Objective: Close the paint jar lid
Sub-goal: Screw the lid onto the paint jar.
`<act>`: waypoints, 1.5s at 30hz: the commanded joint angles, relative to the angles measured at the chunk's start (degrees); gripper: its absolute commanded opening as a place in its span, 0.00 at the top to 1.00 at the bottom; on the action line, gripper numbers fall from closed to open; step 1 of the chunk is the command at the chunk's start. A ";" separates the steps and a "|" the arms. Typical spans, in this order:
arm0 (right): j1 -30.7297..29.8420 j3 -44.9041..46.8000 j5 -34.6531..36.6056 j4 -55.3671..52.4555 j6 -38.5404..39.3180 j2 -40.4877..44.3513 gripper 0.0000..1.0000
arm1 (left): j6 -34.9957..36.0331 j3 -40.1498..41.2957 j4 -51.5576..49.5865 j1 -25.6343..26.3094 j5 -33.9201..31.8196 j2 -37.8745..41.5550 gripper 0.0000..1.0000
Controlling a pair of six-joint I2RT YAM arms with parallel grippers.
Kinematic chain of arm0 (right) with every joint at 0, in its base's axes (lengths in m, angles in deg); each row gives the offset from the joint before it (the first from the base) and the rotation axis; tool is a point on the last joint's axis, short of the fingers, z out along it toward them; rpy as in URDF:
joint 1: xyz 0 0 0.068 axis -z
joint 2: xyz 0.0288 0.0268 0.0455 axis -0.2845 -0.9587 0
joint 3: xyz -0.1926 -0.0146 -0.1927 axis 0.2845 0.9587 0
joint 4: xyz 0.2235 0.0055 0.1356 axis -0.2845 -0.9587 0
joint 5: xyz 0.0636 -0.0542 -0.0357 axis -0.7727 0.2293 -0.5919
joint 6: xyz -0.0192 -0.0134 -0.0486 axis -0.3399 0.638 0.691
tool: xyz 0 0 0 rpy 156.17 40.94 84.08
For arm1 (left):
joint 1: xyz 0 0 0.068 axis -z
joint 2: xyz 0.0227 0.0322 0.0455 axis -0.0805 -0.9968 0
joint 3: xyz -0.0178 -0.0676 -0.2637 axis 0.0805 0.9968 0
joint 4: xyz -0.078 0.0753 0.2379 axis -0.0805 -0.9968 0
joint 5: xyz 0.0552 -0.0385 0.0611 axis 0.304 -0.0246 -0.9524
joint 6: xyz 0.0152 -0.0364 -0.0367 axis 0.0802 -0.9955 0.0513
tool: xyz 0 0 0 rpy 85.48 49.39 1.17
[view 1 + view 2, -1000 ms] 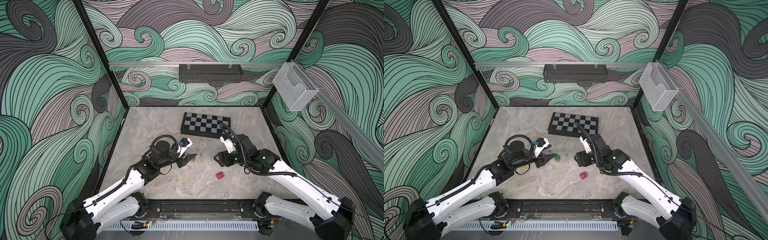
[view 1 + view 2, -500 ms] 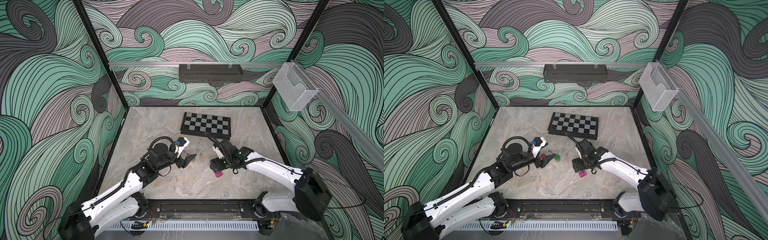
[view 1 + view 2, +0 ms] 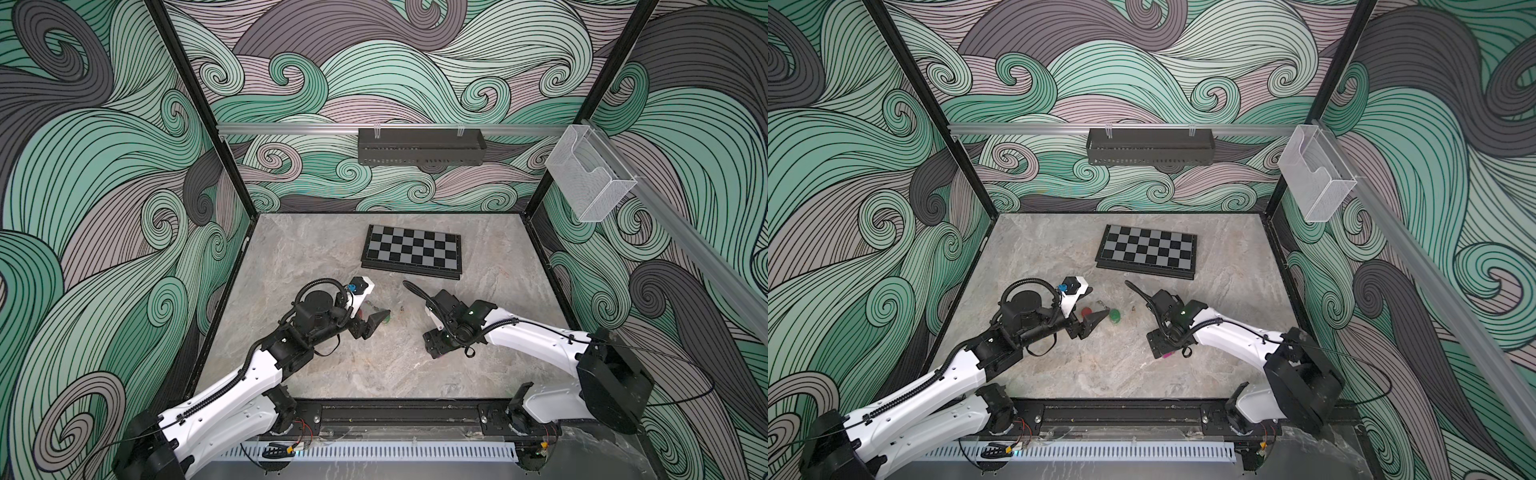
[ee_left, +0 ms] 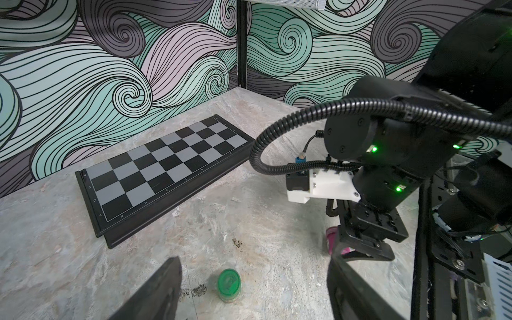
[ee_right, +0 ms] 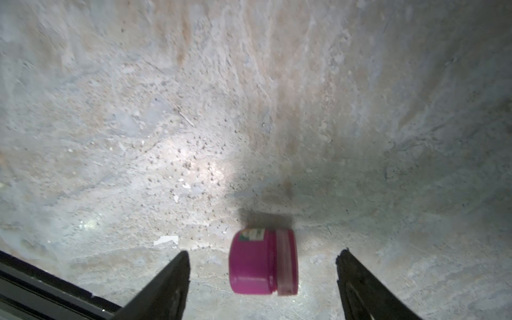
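A small magenta paint jar (image 5: 257, 266) lies on its side on the stone table, its translucent lid (image 5: 285, 263) still on its mouth. My right gripper (image 5: 263, 257) hangs over it, open, one finger on each side and neither touching; in a top view the gripper (image 3: 1158, 349) hides most of the jar (image 3: 1169, 354). A green-lidded jar (image 4: 228, 282) stands upright ahead of my left gripper (image 4: 253, 266), which is open and empty. In a top view the green jar (image 3: 1114, 314) sits just past the left fingertips.
A folded chessboard (image 3: 411, 251) lies toward the back of the table. A red round piece (image 3: 1086, 311) lies by the left gripper; cap or jar, I cannot tell. The black front rail (image 3: 399, 415) runs close behind both arms.
My right gripper has come forward and down from mid-table to straddle the magenta jar. My left gripper has opened wider beside the green jar.
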 commanded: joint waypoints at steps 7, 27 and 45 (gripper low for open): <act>-0.16 -0.09 0.27 3.94 -1.44 -3.09 0.40 | -0.91 0.36 -0.01 0.47 -1.39 2.01 0.11; -2.08 -1.07 1.48 4.34 -1.30 -6.97 0.67 | -1.15 1.22 0.12 0.57 -1.72 2.20 0.10; -2.54 -6.29 4.32 8.72 20.80 21.11 0.88 | -12.70 2.83 7.37 0.55 4.71 2.59 0.02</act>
